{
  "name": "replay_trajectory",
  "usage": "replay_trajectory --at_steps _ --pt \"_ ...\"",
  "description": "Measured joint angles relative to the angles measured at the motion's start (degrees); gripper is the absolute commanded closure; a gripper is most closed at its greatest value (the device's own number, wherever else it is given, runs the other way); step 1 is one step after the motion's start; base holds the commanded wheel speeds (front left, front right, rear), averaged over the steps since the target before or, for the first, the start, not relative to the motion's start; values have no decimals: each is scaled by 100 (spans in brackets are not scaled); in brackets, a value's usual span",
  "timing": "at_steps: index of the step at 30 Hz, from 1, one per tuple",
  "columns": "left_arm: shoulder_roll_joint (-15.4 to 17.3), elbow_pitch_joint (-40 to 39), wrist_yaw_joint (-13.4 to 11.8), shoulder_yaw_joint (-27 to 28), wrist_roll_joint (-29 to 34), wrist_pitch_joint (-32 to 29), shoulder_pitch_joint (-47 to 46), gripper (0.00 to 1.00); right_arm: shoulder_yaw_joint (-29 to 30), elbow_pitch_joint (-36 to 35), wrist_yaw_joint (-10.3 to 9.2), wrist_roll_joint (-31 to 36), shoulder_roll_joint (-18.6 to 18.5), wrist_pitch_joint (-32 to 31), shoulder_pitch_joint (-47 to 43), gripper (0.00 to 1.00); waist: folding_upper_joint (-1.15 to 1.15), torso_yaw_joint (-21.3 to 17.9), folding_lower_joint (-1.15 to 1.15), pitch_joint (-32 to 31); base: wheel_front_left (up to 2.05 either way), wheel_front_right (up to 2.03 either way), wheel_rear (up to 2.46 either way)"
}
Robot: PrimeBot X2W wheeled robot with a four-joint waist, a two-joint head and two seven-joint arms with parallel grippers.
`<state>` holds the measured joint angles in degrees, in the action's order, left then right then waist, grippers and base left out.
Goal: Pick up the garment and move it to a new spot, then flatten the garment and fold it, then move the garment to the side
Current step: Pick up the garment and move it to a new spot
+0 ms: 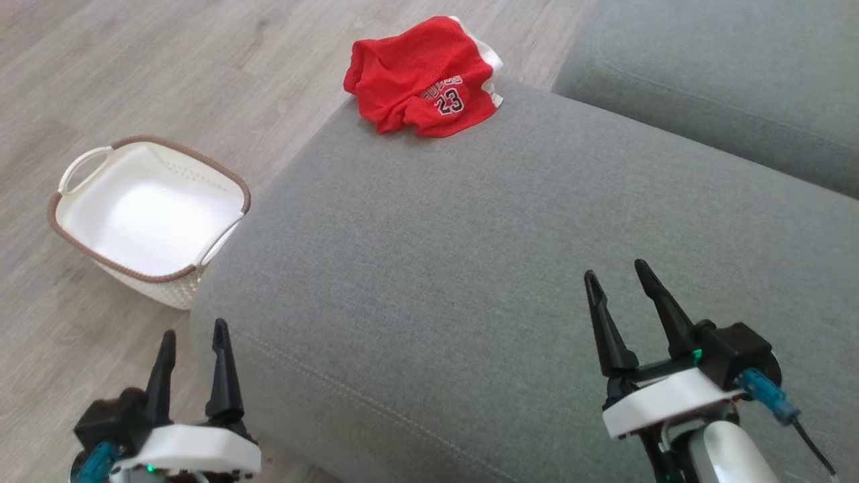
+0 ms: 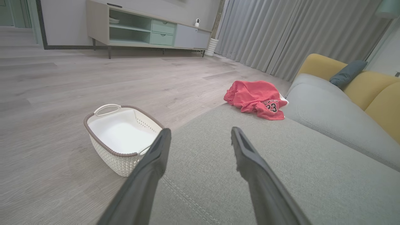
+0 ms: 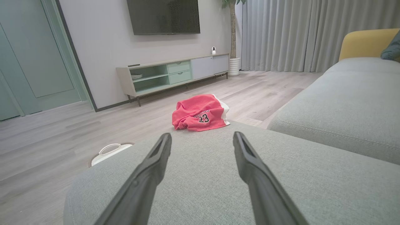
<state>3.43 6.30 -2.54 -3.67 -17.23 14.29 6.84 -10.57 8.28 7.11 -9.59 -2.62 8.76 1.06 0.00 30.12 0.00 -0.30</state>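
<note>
Head view shows two grippers, the left gripper [image 1: 194, 329] and right gripper [image 1: 615, 268], both spread wide and empty, well apart from the one red garment [image 1: 423, 77] crumpled at the cushion's [image 1: 470, 268] far edge. A one-sided grab could drag it onto the floor. One basket [image 1: 149, 287] stands beside the cushion.

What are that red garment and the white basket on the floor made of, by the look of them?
Red garment: likely sports mesh, matte; fine holes show, it crumples softly. White basket: seems moulded plastic, perforated walls, brown woven-looking rim.
</note>
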Motion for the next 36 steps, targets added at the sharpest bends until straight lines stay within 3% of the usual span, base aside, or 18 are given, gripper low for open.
replay_trajectory --at_steps 8,12,15,22,28,36 --pt "27 -74 5 40 1 0 -5 0 38 -29 0 77 0 -74 62 0 0 -11 0 103 0 0 0" --pt "246 -82 4 119 37 -1 -171 0 115 -226 0 166 0 -160 64 0 0 -139 0 238 0 0 0" --pt "453 -123 24 177 118 -53 -666 0 213 -404 0 283 -1 -269 90 0 0 -282 0 457 0 0 0" --pt "1138 -112 344 133 407 -600 -2607 0 352 -864 0 706 -8 -605 613 0 0 -704 2 1187 0 0 0" --pt "1612 893 613 110 459 -1140 -4405 0 364 -1292 0 1015 -15 -839 955 0 0 -1185 2 1926 0 0 0" --pt "1589 2720 918 -200 141 -1831 -6211 0 532 -1917 0 1192 -16 -939 1031 0 0 -1841 2 2900 0 0 0"
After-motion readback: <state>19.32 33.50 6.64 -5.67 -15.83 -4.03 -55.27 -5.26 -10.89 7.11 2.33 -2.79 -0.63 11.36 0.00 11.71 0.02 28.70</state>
